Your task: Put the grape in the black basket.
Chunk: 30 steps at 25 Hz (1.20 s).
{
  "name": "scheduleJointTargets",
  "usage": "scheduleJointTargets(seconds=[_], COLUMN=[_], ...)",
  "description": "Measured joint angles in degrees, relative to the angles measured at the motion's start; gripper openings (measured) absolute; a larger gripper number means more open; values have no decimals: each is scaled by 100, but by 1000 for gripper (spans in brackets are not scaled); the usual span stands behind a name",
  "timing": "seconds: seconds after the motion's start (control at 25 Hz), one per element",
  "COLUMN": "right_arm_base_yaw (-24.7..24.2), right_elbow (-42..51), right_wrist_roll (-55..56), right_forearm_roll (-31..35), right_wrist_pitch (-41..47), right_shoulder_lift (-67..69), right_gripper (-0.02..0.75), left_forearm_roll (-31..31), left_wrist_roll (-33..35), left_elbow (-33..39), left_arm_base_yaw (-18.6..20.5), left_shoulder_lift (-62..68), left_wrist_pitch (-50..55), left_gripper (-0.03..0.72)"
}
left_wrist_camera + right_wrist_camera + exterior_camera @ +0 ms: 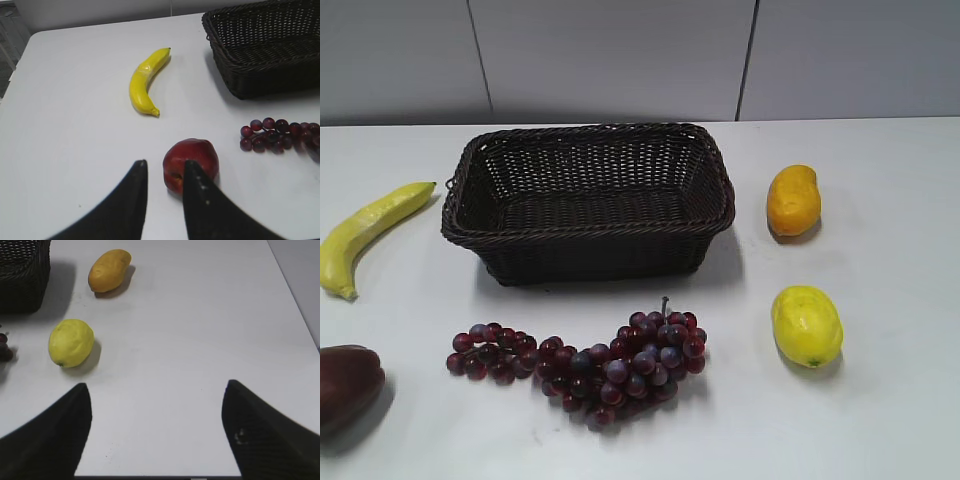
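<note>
Spread left to right across one white tabletop (890, 420): one yellow banana (368, 233) and, nearer, one dark maroon fruit (346, 384) at the left edge; one black basket (588, 203) in the middle; one grape (590, 362) bunch lying on the tabletop just in front of it, outside it; one orange mango (793, 199) and one yellow lemon (806, 325) at right. Left end effector (165, 190) narrowly parted, holding nothing, above the maroon fruit. Right end effector (157, 427) spread wide, empty.
</note>
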Motion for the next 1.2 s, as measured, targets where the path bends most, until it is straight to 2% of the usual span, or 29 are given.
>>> scheduleJointTargets(seconds=[0.64,0.88,1.2], right_arm_base_yaw=[0,0,0], right_elbow=[-28,-164,-164], right_wrist_roll=[0,0,-41], right_forearm_roll=[0,0,219], right_wrist_pitch=[-51,-1229,-2921], right_shoulder_lift=[7,907,3083], right_gripper=[596,595,594], left_forearm_roll=[0,0,0], left_wrist_roll=[0,0,0], left_elbow=[0,0,0], left_arm_base_yaw=[0,0,0], left_shoulder_lift=[0,0,0], left_wrist_pitch=[0,0,0], left_gripper=[231,232,232])
